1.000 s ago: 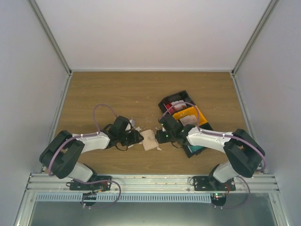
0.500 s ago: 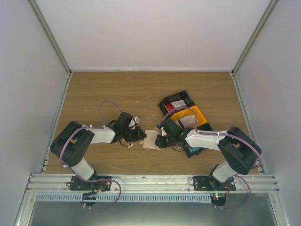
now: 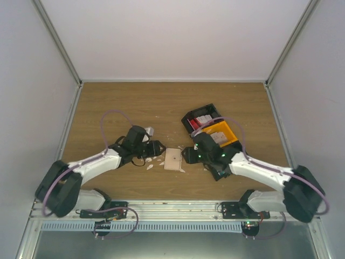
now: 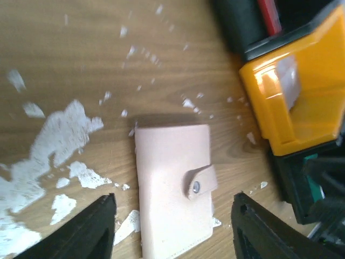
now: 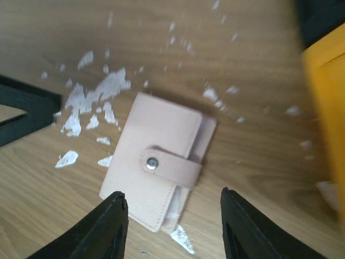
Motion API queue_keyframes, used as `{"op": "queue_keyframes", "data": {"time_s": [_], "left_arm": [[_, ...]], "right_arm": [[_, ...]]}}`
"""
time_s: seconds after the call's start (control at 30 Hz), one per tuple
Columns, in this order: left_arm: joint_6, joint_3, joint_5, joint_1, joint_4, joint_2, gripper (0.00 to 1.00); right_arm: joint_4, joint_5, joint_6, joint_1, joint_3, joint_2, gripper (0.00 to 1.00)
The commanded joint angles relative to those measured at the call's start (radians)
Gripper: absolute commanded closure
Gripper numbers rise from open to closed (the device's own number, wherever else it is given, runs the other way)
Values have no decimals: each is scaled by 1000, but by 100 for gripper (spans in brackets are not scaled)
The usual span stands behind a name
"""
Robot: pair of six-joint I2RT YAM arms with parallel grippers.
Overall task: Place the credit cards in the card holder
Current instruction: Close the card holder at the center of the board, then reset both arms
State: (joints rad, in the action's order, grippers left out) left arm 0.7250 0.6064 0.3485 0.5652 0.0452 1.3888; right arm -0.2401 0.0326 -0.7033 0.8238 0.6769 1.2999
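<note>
Between the two grippers, at the middle of the wooden table (image 3: 135,102), the beige card holder (image 3: 173,159) lies flat and folded shut, its snap tab (image 4: 200,183) fastened; white crumbly scraps (image 4: 59,135) are strewn around it, thickest toward the left arm; the left gripper (image 4: 173,208) hangs over it with fingers spread apart, grasping nothing; the right gripper (image 5: 171,195) faces it from the other side, likewise released and empty; further right, a black bin (image 3: 213,109) holds red and pale credit cards (image 3: 199,121); a yellow bin (image 3: 230,132) just beside it holds a pale card; a teal patch shows in a dark bin (image 4: 302,183) under the right arm.
</note>
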Motion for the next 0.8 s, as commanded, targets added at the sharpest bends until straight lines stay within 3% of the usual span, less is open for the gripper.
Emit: {"op": "queue_keyframes", "data": {"time_s": [0.0,0.13,0.23,0.33,0.57,0.77], "left_arm": [[-34,49,-191,4,160,-220,34],[-72,85,-266,8,272,-446,20],[-125,137,-302,13,375,-601,3],[-151,208,-339,15,488,-704,1],[-234,353,-434,15,629,-878,1],[-301,368,-549,15,709,-991,1]], "right_arm": [[-176,-248,-5,-1,29,-180,47],[-302,-412,5,-1,47,-362,33],[-379,-502,22,-2,69,-505,15],[-411,-559,63,-1,100,-648,2],[-483,-666,108,-1,179,-869,0],[-531,-718,105,-2,212,-963,1]]}}
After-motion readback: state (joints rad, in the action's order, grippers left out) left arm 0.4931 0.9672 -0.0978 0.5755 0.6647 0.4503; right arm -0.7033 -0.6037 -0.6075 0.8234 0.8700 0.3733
